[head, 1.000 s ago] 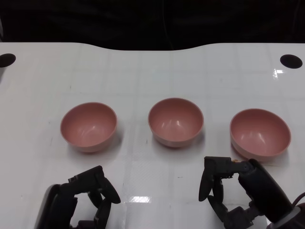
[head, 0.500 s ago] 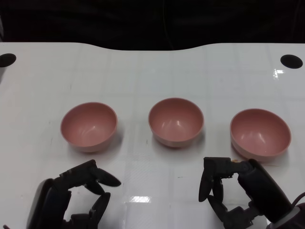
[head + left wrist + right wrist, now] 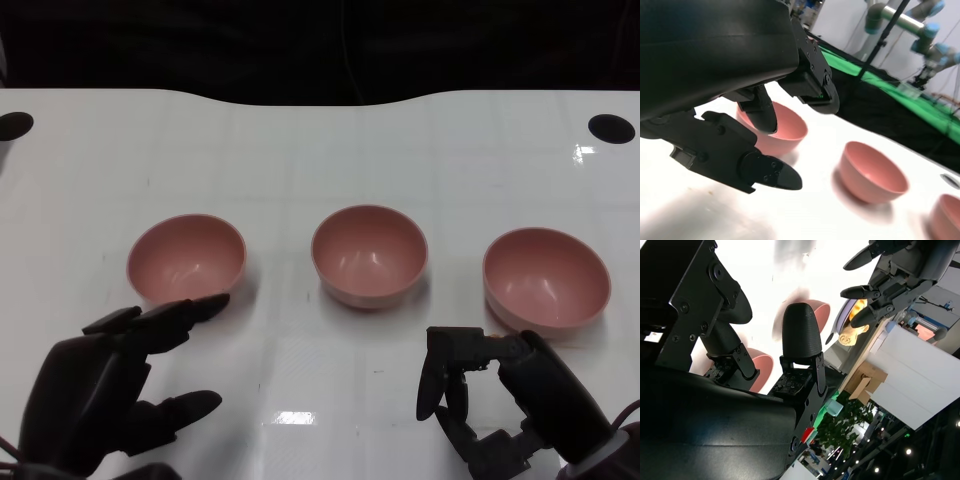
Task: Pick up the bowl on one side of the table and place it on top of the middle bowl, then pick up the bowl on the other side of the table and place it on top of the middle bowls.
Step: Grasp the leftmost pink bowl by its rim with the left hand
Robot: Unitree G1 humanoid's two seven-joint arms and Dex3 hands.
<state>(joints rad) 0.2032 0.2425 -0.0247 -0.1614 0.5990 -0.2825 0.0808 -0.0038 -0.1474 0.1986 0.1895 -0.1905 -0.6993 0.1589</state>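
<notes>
Three smooth, glossy pink bowls, round and deep, stand in a row across mid-frame on the white table [image 3: 300, 150]: left bowl [image 3: 186, 265], middle bowl [image 3: 369, 254], right bowl [image 3: 546, 279]. The left hand [image 3: 105, 390], lower left, is spread wide and empty, fingertips near the left bowl's rim. The right hand [image 3: 500, 405], lower right, holds nothing, fingers closed and bent downward.

Head view bright, even overhead light; glare patches on the glossy tabletop [image 3: 300, 150] at 6 and 2 o'clock, soft shadows under bowls. Left wrist pic: far bowls blurry. Right wrist pic: tabletop blown out white (overexposed), bg sharp.
</notes>
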